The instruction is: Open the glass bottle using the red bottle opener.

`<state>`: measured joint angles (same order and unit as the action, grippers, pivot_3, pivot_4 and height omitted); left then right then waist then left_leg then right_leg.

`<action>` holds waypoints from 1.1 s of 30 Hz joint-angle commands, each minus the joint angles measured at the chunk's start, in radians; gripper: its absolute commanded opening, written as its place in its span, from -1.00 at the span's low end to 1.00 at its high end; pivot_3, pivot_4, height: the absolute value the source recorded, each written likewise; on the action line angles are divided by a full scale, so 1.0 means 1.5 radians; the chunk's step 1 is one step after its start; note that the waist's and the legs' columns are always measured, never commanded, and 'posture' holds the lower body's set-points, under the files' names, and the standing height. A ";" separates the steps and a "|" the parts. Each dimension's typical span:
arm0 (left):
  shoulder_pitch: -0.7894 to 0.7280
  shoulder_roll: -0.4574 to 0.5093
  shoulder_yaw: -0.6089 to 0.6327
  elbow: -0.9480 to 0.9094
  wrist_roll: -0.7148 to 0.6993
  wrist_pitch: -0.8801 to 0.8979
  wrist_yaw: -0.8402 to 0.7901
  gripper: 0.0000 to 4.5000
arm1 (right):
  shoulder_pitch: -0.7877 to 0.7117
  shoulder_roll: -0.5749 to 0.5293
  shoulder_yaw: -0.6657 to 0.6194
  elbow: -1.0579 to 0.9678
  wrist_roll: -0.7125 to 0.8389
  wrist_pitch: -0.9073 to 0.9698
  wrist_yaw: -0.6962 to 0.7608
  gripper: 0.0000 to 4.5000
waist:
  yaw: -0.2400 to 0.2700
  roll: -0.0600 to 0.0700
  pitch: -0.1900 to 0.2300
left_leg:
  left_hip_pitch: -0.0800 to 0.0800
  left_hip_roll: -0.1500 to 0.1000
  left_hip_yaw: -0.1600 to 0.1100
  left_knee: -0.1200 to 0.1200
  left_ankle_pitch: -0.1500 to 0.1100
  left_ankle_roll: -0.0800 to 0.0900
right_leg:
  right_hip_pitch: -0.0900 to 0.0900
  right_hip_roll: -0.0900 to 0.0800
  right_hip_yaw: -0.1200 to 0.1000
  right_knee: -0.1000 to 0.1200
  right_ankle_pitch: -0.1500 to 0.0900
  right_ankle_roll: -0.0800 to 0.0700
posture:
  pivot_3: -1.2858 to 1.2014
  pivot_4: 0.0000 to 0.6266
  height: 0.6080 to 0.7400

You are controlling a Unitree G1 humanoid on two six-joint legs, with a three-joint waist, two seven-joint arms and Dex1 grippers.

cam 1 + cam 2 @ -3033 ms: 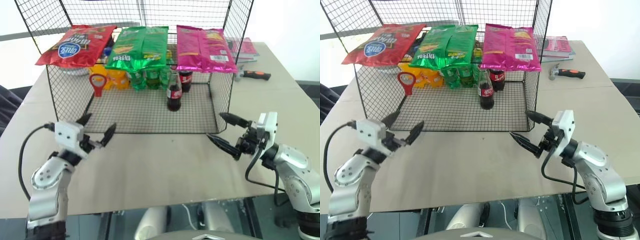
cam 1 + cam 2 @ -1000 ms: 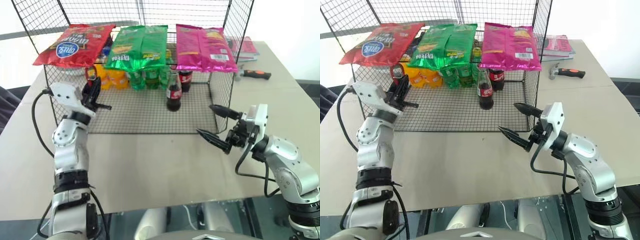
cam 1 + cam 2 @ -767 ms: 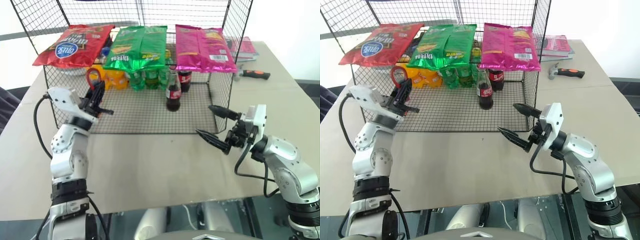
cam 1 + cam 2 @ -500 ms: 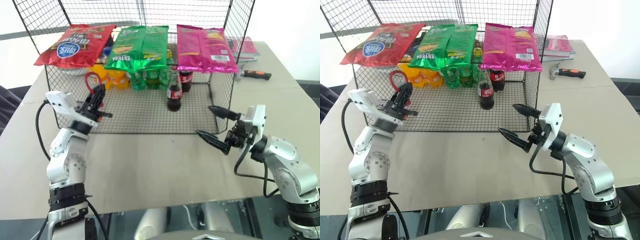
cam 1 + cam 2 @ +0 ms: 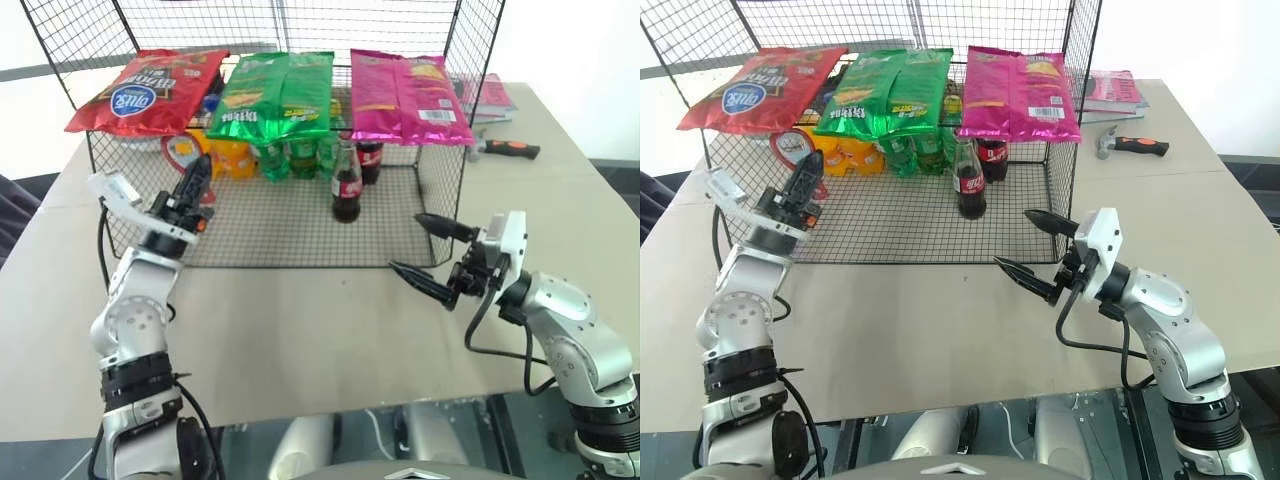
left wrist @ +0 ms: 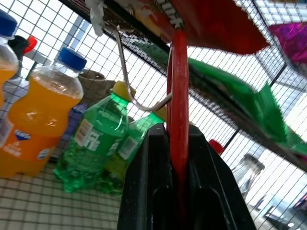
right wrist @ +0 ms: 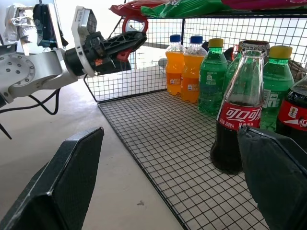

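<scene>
At the left of the head view, the left claw (image 5: 194,182) is clamped on the flat red bottle opener (image 5: 178,150), its ring head poking above the fingers. The slim clear-glass cola bottle (image 5: 347,183) stands mid-frame inside the black wire rack (image 5: 300,235). The right claw (image 5: 428,252), jaws wide apart and empty, hovers lower right over the beige counter (image 5: 300,340), well short of the bottle.

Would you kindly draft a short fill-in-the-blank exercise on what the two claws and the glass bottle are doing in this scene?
1. The left claw is shut on the red ____.
2. The right claw hangs ____, holding nothing.
3. The glass bottle stands ____ on the wire rack's floor.
4. The hammer lies on the table to the robot's ____ of the rack.

Missing words: bottle opener; open; upright; right
</scene>
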<state>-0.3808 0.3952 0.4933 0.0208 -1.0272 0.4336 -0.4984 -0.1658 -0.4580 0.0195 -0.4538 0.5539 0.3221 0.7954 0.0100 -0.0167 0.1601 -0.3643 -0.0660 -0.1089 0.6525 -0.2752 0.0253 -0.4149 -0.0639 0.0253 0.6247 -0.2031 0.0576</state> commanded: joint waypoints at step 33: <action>0.014 -0.079 -0.144 -0.110 -0.265 0.269 -0.039 -0.99 | -0.190 0.044 0.036 -0.002 0.164 0.415 -0.164 1.00 | -0.002 0.000 0.000 | 0.000 0.000 0.001 0.000 0.000 0.000 | 0.000 0.000 0.001 0.000 0.000 0.000 | 0.03 -0.52 1.00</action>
<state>-0.3460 0.2765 0.2994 -0.1071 -1.4306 0.8199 -0.5231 -0.4066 -0.4067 0.0952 -0.4362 0.7314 0.8583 0.5864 0.0063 -0.0168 0.1601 -0.3644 -0.0660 -0.1082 0.6526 -0.2751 0.0252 -0.4152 -0.0636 0.0265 0.6249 -0.2031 0.0569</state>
